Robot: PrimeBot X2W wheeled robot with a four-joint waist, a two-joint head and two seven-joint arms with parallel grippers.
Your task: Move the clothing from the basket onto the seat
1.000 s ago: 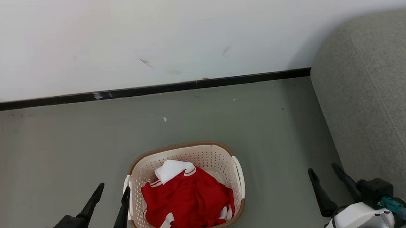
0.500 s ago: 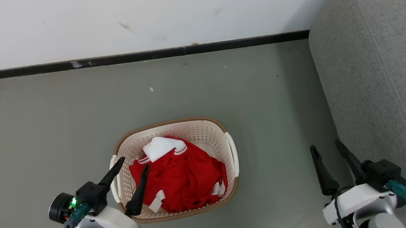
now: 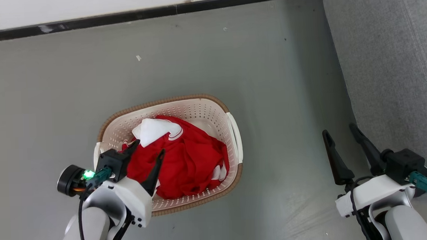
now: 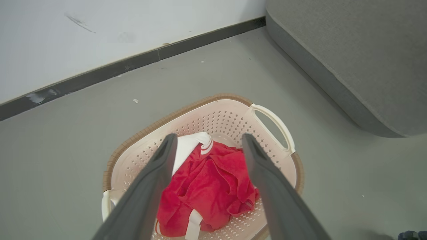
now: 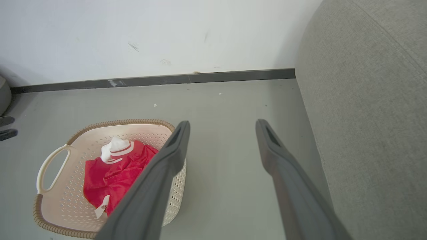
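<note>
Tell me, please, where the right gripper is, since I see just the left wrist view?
Observer: The right gripper hangs over the floor between the basket and the seat.
Operator: Is it open?
Observer: Yes, its fingers stand wide apart, nothing between them.
Operator: And where is my left gripper from above?
Observer: The left gripper is over the basket's left side, its wrist covering the near rim.

Grey floor (image 3: 53,87), black skirting (image 3: 122,16), white wall (image 3: 50,8)
</note>
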